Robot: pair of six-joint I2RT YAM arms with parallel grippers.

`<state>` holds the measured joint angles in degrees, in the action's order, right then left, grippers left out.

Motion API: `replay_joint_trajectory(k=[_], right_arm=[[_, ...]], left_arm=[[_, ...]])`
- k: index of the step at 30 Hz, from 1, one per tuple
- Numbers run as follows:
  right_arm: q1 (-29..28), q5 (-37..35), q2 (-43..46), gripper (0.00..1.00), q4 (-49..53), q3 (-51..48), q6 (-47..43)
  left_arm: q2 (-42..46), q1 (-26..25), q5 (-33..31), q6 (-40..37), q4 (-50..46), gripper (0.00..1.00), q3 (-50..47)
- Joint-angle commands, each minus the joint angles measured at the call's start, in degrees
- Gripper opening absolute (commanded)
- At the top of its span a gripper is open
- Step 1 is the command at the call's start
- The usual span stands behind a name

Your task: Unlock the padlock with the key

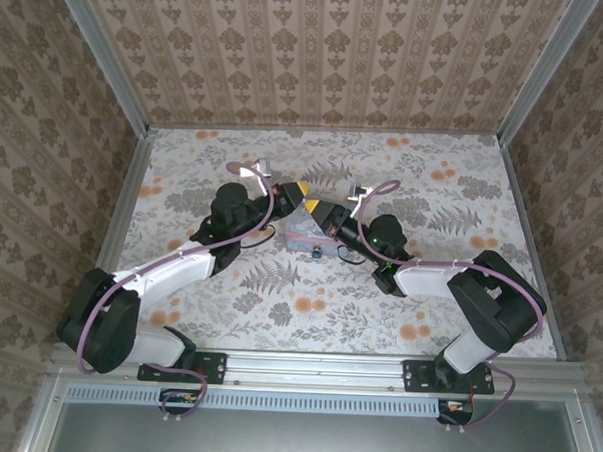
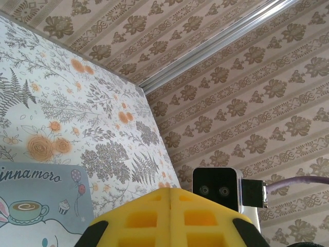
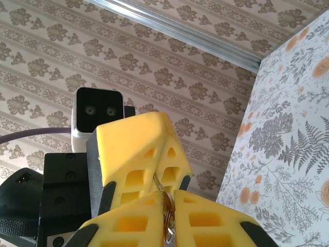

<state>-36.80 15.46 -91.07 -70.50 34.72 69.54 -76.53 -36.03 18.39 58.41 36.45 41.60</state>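
Arms meet in the middle of the flowery table [image 1: 449, 293], right above a pale-blue tin [image 1: 299, 234] with a cartoon on it. The left gripper [image 1: 297, 192] and the right gripper [image 1: 314, 205] come tip to tip over the far end of the tin, so close that they look like they touch.

In the right wrist view, the right gripper has its two yellow fingers [image 3: 128, 224] squeezed together. A thin bit of shiny metal sticks up between them. It looks like the key [image 3: 167, 216], pinched tight. The yellow tips of the left gripper sit just above it, almost on top of the metal. I cannot tell if they touch it.

In the left wrist view, the left gripper's fingers [image 2: 139, 218] are pressed flat against each other with no gap. I cannot see anything held between them there. The tin lies low on the left side of that view, with a cup and a bunny ear drawn on it.

From above, a tiny dark thing with a bit of teal — it looks like the padlock [image 1: 317, 253] — lies at the near edge of the tin, under the right arm. It is too small to tell whether it rests on the tin or on the table just beside it.
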Motion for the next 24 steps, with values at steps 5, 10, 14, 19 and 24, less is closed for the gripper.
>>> replay_joint_trajectory(k=[5,10,14,19,24], right_arm=[[-0.21,0.44,-0.88,0.00,-3.39,2.11,0.01],[-0.12,-0.12,-0.68,0.00,-3.55,1.24,-0.18],[0.79,-0.52,1.06,0.00,-0.75,-1.38,-0.13],[4.31,-0.09,6.10,0.00,9.81,-5.21,-2.18],[7.87,2.19,9.94,0.00,22.63,-3.61,-5.67]], left_arm=[[0.16,-1.04,0.24,-0.67,0.99,0.00,-0.39],[0.52,-0.98,0.31,-1.01,-0.59,0.00,0.13],[3.58,0.52,-0.35,-1.31,-4.10,0.35,-0.46],[11.74,2.22,-1.27,-5.39,-16.80,0.64,-1.79],[17.00,1.64,0.21,-13.21,-30.79,0.79,-2.98]])
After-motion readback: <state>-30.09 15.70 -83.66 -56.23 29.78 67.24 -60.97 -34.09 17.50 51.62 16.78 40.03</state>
